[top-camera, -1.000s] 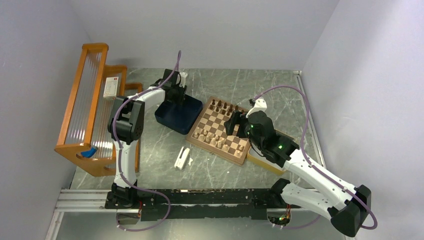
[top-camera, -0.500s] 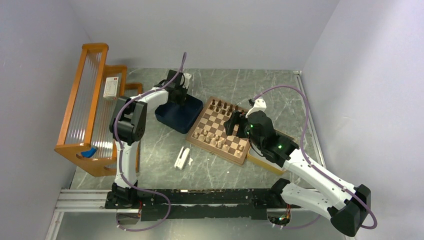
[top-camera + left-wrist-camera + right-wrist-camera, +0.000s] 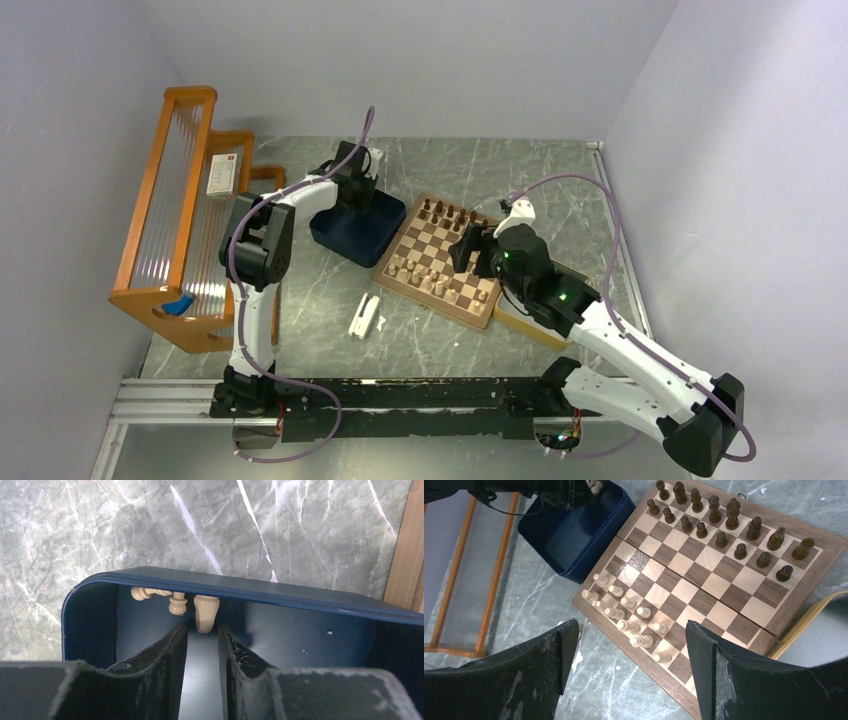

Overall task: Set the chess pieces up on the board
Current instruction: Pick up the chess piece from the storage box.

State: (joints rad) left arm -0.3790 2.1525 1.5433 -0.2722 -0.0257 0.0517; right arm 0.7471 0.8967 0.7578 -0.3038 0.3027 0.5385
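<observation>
Board (image 3: pixel 437 262) of light and dark brown checks with a brown rim lies mid-worktop (image 3: pixel 560 180), angled, its left edge just beside a dark blue tray (image 3: pixel 357 228). From the right wrist the dark brown pieces (image 3: pixel 719 522) stand upright in two neat rows of eight along the far side of the board (image 3: pixel 704 582). The pale tan pieces (image 3: pixel 626 615) crowd the near left squares in two ragged lines, unevenly spaced, and the centre squares are bare. More pale turned pieces (image 3: pixel 206 611) lie on their sides against the far wall inside the tray (image 3: pixel 250 587).

The left pincer (image 3: pixel 202 645) is down in that tray, jaws narrow, with the base of one pale piece right at the fingertips (image 3: pixel 177 635); whether it is pinched I cannot tell. The right pincer (image 3: pixel 629 630) hangs above the board's right-hand part, jaws wide and holding nothing.
</observation>
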